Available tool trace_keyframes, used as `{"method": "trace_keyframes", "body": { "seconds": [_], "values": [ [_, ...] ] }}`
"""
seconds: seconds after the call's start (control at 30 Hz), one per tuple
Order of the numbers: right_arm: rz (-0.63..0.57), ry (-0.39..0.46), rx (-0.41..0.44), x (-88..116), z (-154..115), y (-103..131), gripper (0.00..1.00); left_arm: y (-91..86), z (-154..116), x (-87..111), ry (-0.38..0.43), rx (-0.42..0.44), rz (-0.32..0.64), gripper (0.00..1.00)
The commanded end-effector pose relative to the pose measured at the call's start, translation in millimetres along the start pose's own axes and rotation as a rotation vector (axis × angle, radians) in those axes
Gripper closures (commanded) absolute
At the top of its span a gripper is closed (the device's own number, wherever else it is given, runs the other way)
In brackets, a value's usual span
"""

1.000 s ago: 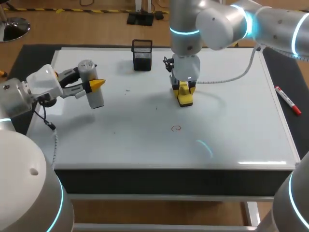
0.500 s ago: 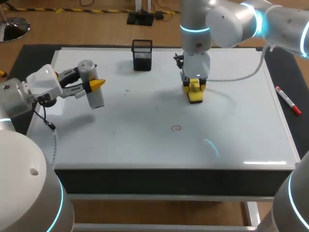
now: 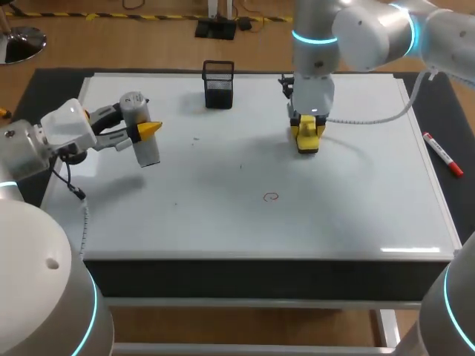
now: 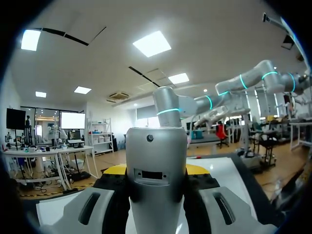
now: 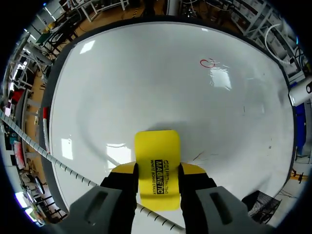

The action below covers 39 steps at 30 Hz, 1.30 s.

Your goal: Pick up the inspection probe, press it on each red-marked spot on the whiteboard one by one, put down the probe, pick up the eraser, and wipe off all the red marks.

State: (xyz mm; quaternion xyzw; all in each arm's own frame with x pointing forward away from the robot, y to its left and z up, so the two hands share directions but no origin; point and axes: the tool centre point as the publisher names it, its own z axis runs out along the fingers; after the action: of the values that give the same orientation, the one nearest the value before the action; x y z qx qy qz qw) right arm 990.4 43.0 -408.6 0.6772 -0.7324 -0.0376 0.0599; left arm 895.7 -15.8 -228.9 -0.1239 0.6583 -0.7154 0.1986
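Red ink shows as one small mark (image 3: 271,196) on the white whiteboard worktop (image 3: 356,215). Behind that mark the right end effector (image 3: 306,127) points straight down, clamped on one yellow block eraser (image 3: 307,142) close over the board. Well left of the mark the left end effector (image 3: 145,130), held level, grips one silver cylindrical probe (image 3: 148,152). One black mesh cup (image 3: 218,84) stands behind the mark, and one red marker pen (image 3: 443,154) lies far right.
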Motion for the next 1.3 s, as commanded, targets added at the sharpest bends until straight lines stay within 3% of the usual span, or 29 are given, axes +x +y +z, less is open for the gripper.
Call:
{"method": "trace_keyframes", "body": {
  "seconds": [0.03, 0.3, 0.63, 1.3],
  "values": [
    [0.031, -0.021, -0.001, 26, -22, -16, 1.0, 0.7, 0, 0.1, -0.002, 0.006, 0.002, 1.0],
    [0.112, -0.02, 0.025, 65, -41, -45, 1.0, 0.7, 0, 0.1, -0.002, 0.006, 0.002, 1.0],
    [0.218, 0.008, 0.035, 109, -43, -72, 1.0, 0.7, 0, 0.1, -0.002, 0.006, 0.002, 1.0],
    [0.247, -0.011, 0.036, 113, -45, -76, 1.0, 0.7, 0, 0.1, -0.002, 0.006, 0.002, 1.0]
  ]
}}
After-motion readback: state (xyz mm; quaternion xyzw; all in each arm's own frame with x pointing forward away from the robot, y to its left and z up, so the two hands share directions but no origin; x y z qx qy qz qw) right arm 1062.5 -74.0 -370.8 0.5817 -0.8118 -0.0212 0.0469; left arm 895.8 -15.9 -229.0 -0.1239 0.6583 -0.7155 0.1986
